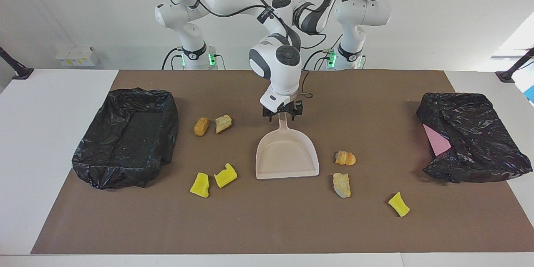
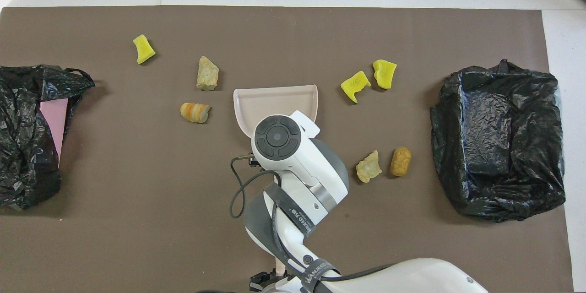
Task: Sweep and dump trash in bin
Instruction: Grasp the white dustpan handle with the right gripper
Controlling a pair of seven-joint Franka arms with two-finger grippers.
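Seven scraps to clear, all loose on the brown mat point(image 2: 137, 201), none in the pan, none in a bin.

Starting at the robots' edge: left gripper point(image 2: 262, 280), low in the overhead view, partly open, with a sliver of beige beside it too slight to name.

Next out: right gripper point(image 1: 283, 113), over the tip of the handle of the beige plastic dustpan point(image 1: 287, 152). Still open above it, not clamped on it.

Level with that handle, toward the right arm's end: an orange-brown bread-like lump point(image 2: 401, 161) and a pale tan lump point(image 2: 368, 166), just beside each other, near the black bag-lined bin point(image 2: 499, 142).

Farther out, toward the left arm's end: a striped orange lump point(image 2: 195, 112) near the pan, then a tan wedge point(image 2: 208, 73). Toward the right arm's end, near the pan's lip: a notched yellow sponge chunk point(image 2: 355, 86) and a rounder yellow chunk point(image 2: 384, 73), close together.

Farthest of all: a lone yellow chunk point(image 2: 143, 49), toward the second black bag point(image 2: 23, 146), with something pink inside it.

Looks like the take-the-pan step. Best done by seating the grip square across the handle before any lift. Keep the lip flat on the mat and the mouth turned toward the scraps. Steer clear of the striped lump when shifting.
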